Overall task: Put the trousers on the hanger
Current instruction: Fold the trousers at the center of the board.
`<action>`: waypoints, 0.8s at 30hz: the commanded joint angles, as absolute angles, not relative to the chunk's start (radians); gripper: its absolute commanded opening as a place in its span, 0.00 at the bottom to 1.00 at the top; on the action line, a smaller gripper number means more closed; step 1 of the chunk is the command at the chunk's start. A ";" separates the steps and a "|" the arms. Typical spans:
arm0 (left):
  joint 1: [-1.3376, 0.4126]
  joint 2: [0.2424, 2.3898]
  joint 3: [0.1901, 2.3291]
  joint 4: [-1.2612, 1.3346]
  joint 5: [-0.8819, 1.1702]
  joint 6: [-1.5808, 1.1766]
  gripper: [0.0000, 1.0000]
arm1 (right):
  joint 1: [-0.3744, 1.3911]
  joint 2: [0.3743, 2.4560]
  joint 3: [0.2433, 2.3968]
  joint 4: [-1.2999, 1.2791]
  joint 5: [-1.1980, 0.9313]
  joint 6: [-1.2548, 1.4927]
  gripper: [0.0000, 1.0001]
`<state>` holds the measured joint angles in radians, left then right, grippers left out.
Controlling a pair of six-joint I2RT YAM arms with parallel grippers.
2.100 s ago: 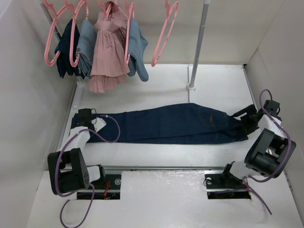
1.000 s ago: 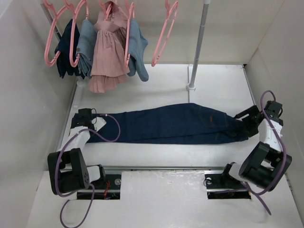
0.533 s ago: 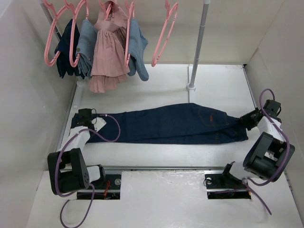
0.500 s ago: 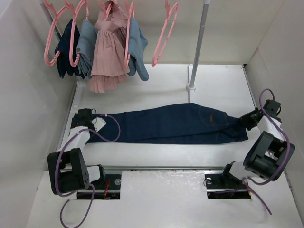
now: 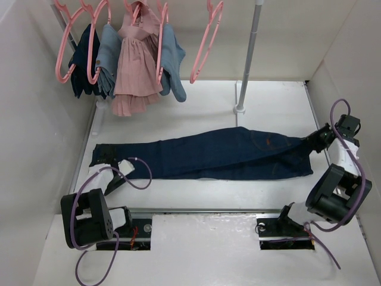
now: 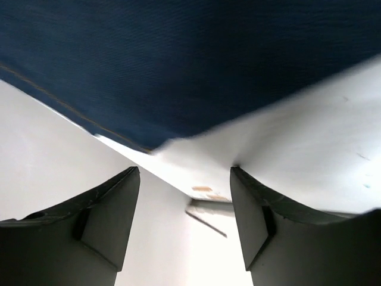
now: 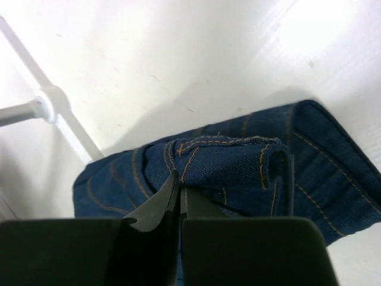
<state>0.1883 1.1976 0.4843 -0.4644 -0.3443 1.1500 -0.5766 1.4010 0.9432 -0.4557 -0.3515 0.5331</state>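
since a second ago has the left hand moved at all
Yes. The left hand has let go of the leg end of the jeans and drawn back toward the rail at the table's near edge. It is open and holds nothing.

Top view: high above and behind the robot, looking down and forward over the whole table. Left wrist view: very close and low, facing the leg end of the trousers at nine o'clock. Right wrist view: equally close, facing their waist end at three o'clock. All three share the trousers.
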 commanded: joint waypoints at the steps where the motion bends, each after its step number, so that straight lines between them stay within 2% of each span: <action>1: 0.219 1.178 0.503 -0.390 -0.228 1.213 0.60 | -0.583 1.368 1.034 -0.449 -0.371 0.500 0.00; 5: 0.219 1.187 0.523 -0.356 -0.117 1.233 0.61 | -0.583 1.359 1.043 -0.449 -0.396 0.500 0.00; 11: 0.228 1.255 0.450 -0.281 -0.098 1.342 0.59 | -0.572 1.341 1.043 -0.440 -0.405 0.491 0.00; 12: 0.229 1.271 0.439 -0.258 -0.110 1.342 0.56 | -0.572 1.341 1.043 -0.440 -0.405 0.491 0.00; 13: 0.238 1.288 0.439 -0.227 -0.110 1.342 0.48 | -0.572 1.341 1.034 -0.440 -0.405 0.491 0.00; 14: 0.238 1.307 0.451 -0.227 -0.110 1.342 0.36 | -0.572 1.341 1.034 -0.440 -0.405 0.491 0.00; 15: 0.248 1.343 0.460 -0.227 -0.110 1.342 0.15 | -0.572 1.332 1.034 -0.440 -0.405 0.491 0.00; 16: 0.258 1.360 0.474 -0.227 -0.110 1.318 0.05 | -0.572 1.331 1.034 -0.440 -0.405 0.491 0.00; 17: 0.258 1.370 0.488 -0.268 -0.110 1.304 0.00 | -0.572 1.331 1.046 -0.440 -0.405 0.491 0.00; 24: 0.325 1.290 0.548 -0.466 -0.110 1.321 0.00 | -0.572 1.313 1.121 -0.486 -0.377 0.471 0.00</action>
